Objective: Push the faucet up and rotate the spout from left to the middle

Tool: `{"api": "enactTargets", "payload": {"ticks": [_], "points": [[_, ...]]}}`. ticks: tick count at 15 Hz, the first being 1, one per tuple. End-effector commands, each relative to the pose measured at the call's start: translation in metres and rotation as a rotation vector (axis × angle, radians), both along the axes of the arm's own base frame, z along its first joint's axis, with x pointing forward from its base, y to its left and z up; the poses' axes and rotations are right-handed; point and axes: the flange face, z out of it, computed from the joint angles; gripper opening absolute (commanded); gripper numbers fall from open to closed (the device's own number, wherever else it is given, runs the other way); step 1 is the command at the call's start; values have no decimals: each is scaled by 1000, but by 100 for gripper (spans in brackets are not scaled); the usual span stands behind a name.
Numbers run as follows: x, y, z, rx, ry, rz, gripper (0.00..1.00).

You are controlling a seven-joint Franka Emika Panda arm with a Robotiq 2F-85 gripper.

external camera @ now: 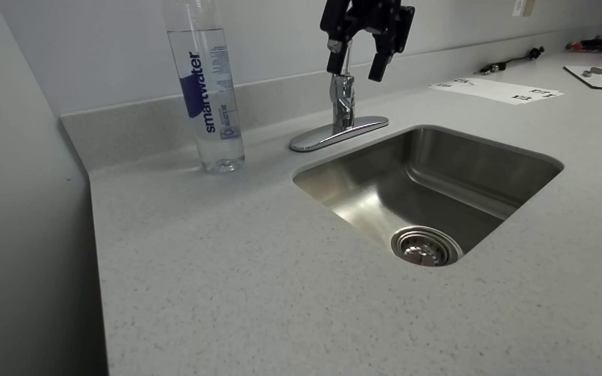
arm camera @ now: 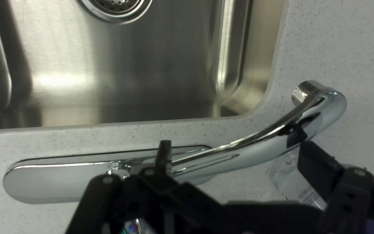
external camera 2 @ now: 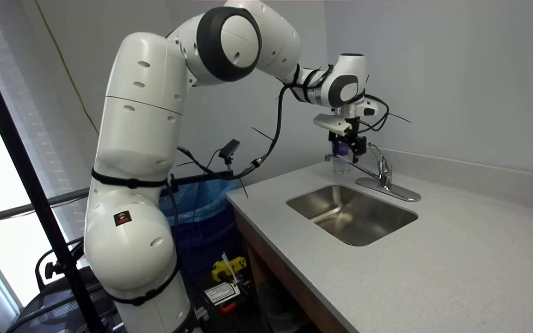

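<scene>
One hand (external camera: 356,71) near one spout (arm camera: 258,149)

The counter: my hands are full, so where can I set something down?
In an exterior view, the counter is bare between its left edge, bottle and sink, and between sink and white paper. Crowded: around the faucet, its spout and the tool.

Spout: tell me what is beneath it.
In the wrist view, the spout crosses above the chrome base plate and the countertop. From that angle, it covers the strip directly below, and the tool covers more of the plate.
</scene>
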Motion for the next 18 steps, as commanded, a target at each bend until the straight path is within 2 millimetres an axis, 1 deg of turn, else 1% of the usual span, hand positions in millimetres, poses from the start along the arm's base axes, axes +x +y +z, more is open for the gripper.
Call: {"api": "enactTargets", "payload": {"ticks": [1,7,11,15,18], "points": [[3,6,-2,16,19,-4,100],[13,11,0,10,-6,-11,100],[18,19,-3,8,-8,-4,100],[18,23,-11,2,6,3,100],[12,18,-17,-8,21,8,100]]}}
